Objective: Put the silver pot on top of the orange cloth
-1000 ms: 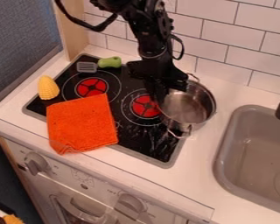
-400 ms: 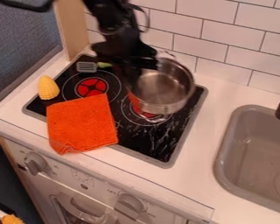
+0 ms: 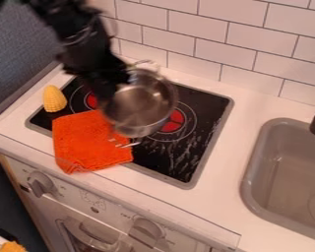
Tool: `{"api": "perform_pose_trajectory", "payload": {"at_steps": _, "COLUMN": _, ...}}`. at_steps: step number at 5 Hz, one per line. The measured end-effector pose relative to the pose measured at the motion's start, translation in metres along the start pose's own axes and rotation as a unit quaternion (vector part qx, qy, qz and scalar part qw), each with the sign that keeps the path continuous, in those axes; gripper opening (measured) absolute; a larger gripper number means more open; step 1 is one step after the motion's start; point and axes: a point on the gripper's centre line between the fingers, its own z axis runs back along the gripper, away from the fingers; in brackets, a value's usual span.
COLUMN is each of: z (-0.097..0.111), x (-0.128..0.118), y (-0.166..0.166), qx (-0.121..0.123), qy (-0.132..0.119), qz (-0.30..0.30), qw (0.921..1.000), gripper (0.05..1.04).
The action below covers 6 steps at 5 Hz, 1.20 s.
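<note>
The black gripper hangs at the upper left over the stove, shut on the left side of the silver pot. The silver pot is held between the two burners, its near handle over the right edge of the cloth; how high it hangs is hard to tell. Flat on the stove's front left lies the orange cloth, overlapping the counter edge, its upper right part behind the pot.
Yellow corn stands at the stove's left edge. A black stove top with red burners lies under the pot. The grey sink and its dark faucet are at the right, a tiled wall behind.
The gripper has carried the silver pot leftward from the stove's right edge to beside and partly over the cloth. The green-handled spatula is now hidden behind the arm.
</note>
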Motion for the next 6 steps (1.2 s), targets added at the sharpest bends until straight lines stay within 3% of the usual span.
{"api": "perform_pose_trajectory", "payload": {"at_steps": 1, "z": -0.002, "x": -0.012, "y": 0.02, "qx": 0.006, "qy": -0.002, "qz": 0.004, "qw": 1.0, "gripper": 0.083}}
{"api": "perform_pose_trajectory", "payload": {"at_steps": 4, "z": -0.028, "x": -0.029, "y": 0.049, "qx": 0.064, "qy": 0.048, "qz": 0.0, "qw": 0.9968, "gripper": 0.115}}
{"api": "perform_pose_trajectory", "payload": {"at_steps": 5, "z": -0.034, "x": -0.036, "y": 0.048, "qx": 0.059, "qy": 0.068, "qz": 0.01, "qw": 0.9959, "gripper": 0.304}}
{"api": "perform_pose_trajectory", "payload": {"at_steps": 6, "z": -0.035, "x": -0.035, "y": 0.046, "qx": 0.063, "qy": 0.071, "qz": 0.007, "qw": 0.9955, "gripper": 0.597}}
